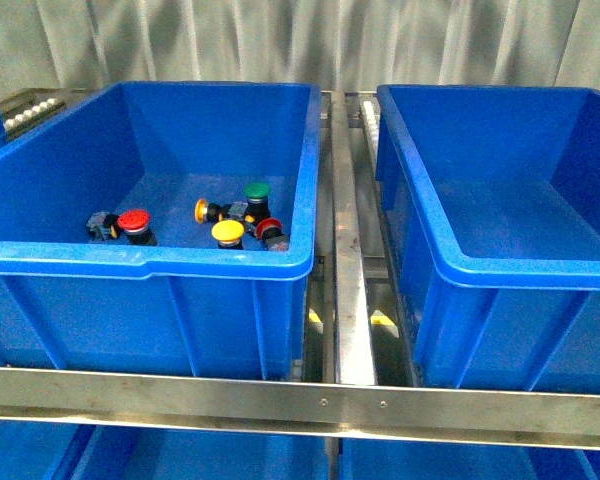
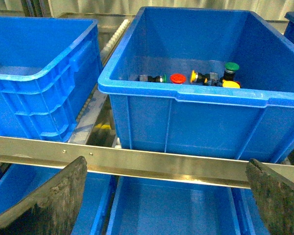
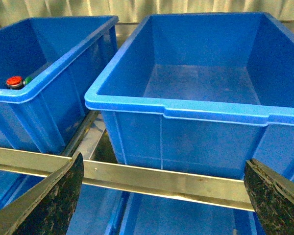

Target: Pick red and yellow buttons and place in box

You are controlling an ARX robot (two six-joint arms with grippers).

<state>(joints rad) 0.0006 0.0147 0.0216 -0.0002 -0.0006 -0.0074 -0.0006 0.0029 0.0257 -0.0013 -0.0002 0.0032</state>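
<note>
Just beyond the left hand (image 2: 165, 162) a steel rail (image 1: 180, 392) crosses, and farther ahead a green-capped button (image 2: 231, 67) stands upright in a blue bin (image 2: 186, 95).

Bright even light, mild blur, glare on steel rail (image 1: 180, 395).

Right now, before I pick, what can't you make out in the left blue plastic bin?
Front view: a red-capped push button shows only partly, crowded against the yellow-capped one.
Left wrist view: a yellow cap cut by the bin's near rim.
Right wrist view: only one red cap clears the bin wall; other buttons hidden.
</note>
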